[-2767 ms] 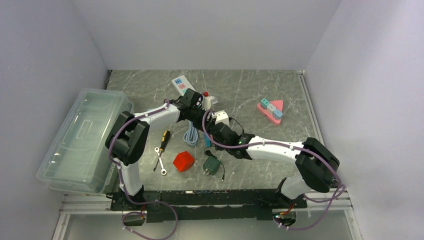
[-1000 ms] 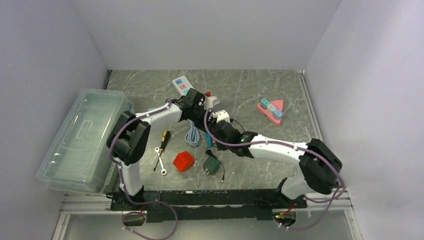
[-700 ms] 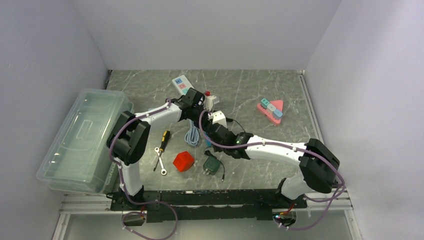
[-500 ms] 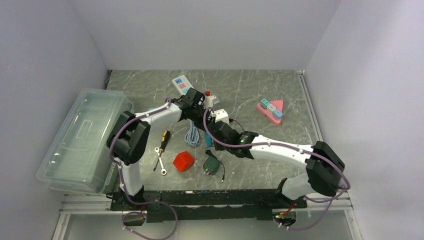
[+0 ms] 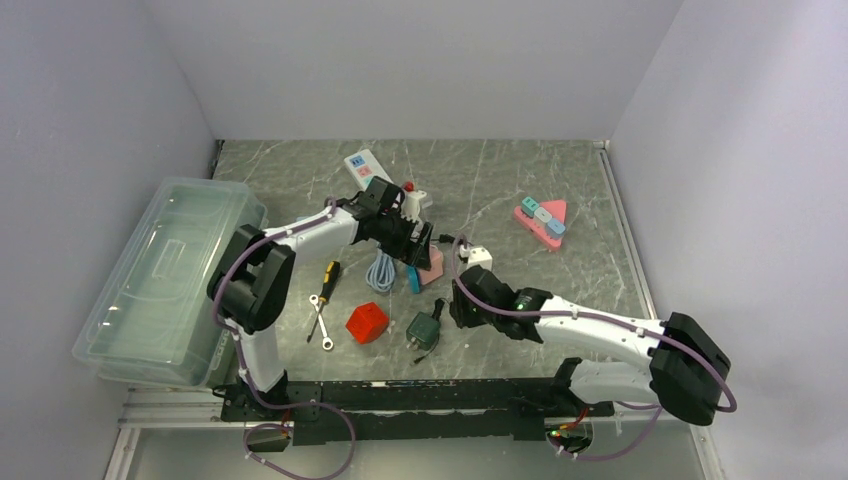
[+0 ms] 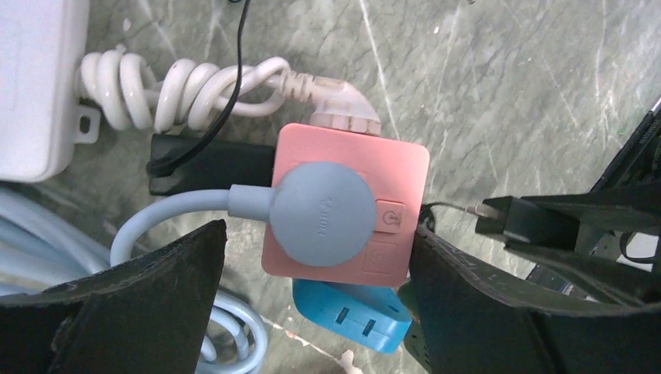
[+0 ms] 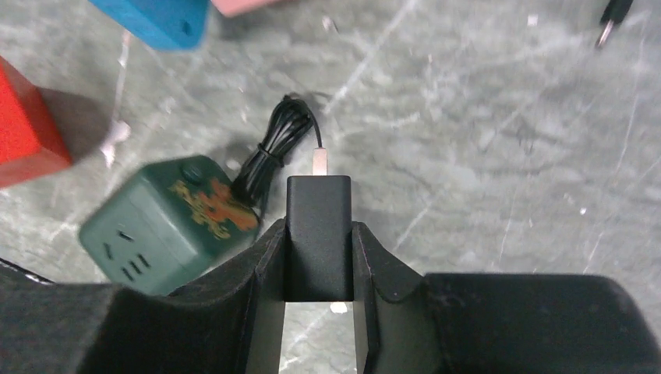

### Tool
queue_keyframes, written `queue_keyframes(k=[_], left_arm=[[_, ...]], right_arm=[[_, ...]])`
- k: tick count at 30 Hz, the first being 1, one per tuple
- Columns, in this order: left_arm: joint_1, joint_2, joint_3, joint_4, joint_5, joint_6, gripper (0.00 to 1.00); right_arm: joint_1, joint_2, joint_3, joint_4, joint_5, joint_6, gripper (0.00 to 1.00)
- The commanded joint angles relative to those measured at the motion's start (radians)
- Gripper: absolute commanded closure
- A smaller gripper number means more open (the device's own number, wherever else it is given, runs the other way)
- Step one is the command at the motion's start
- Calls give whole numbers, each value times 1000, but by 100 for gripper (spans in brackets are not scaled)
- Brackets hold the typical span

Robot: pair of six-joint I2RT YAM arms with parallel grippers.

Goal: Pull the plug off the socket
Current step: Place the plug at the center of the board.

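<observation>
Over the worktop (image 5: 520, 190), reads as the tail end of the extraction step. Hovering above the pink socket (image 6: 390, 167) with the left end effector (image 6: 318, 238), spread wide and flanking it; touching or not, hard to tell from this angle. Seated on the socket face, a grey round plug (image 6: 321, 215). Pinching the black plug (image 7: 318, 202) in the right end effector (image 7: 318, 234), prong bare, out of the socket and near it. Next, calls for carrying that plug clear and setting it down. Versus half a second ago: drawn back towards the near edge on the right, opened wider on the left.
</observation>
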Motion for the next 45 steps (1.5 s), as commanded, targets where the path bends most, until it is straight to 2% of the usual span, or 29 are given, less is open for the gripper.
queue_keyframes(k=[1, 4, 6, 8, 12, 21, 25, 31, 38, 40, 45], left_arm=[[17, -70, -24, -2, -91, 39, 9], [17, -93, -30, -7, -97, 39, 4], [17, -104, -31, -21, -103, 36, 3], [17, -115, -33, -48, -105, 34, 2], [17, -165, -68, -60, -91, 34, 1], [17, -256, -121, -24, -35, 33, 0], [17, -223, -118, 11, 48, 3, 0], [12, -164, -86, -56, 2, 8, 0], [-8, -100, -61, -117, 9, 33, 0], [-9, -92, -59, -124, 15, 37, 4], [-9, -105, -80, -145, 13, 53, 26]], right_arm=[[0, -67, -75, 116, -58, 100, 91], [0, -77, -101, 134, -58, 110, 77], [1, -72, -106, 133, -47, 115, 69], [1, -69, -108, 125, -31, 118, 57], [3, -93, -110, 111, 1, 122, 37], [-1, -184, -35, 11, 104, 39, 9], [-23, -180, -15, 15, 116, -5, 5], [-42, -147, -13, 59, 96, -10, 2], [-60, -129, -6, 90, 90, -23, 0], [-67, -129, -6, 96, 88, -29, 1], [-85, -132, -12, 113, 78, -54, 1]])
